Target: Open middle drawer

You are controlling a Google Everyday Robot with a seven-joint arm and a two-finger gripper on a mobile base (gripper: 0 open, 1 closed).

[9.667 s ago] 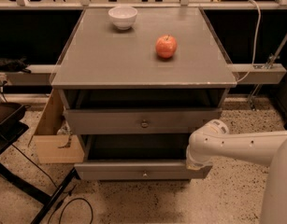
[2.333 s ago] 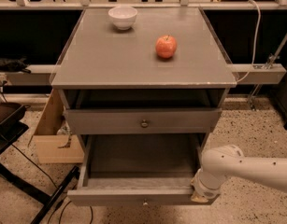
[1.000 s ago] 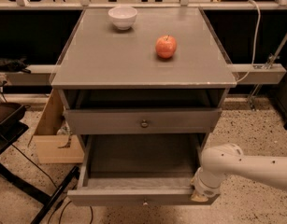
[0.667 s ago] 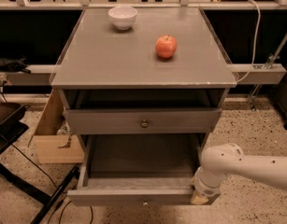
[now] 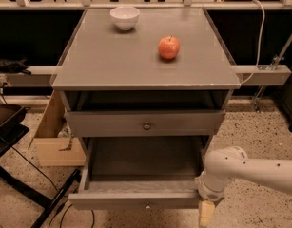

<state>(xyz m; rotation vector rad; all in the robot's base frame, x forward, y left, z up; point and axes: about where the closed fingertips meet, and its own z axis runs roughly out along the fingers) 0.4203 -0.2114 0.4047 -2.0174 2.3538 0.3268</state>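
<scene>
Although the grey wooden middle drawer (image 5: 136, 199) stands pulled far out below the grey upper drawer (image 5: 112, 123), the robot's gripper (image 5: 206, 213) hangs at its right front corner — clenched or released, I cannot tell. It looks stiff and probably slides lightly — best taken by the small round metal knob (image 5: 146, 205).

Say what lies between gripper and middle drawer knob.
Camera view: only the middle drawer's bare front, between its knob and the gripper at its right end.

You had a grey tabletop (image 5: 136, 56), a white bowl (image 5: 125, 17), a red apple (image 5: 169, 47). Your end effector (image 5: 206, 214), down at the grey bottom drawer's (image 5: 136, 200) right front corner, showed pale yellow; the floor (image 5: 259, 132) was speckled beige.
</scene>
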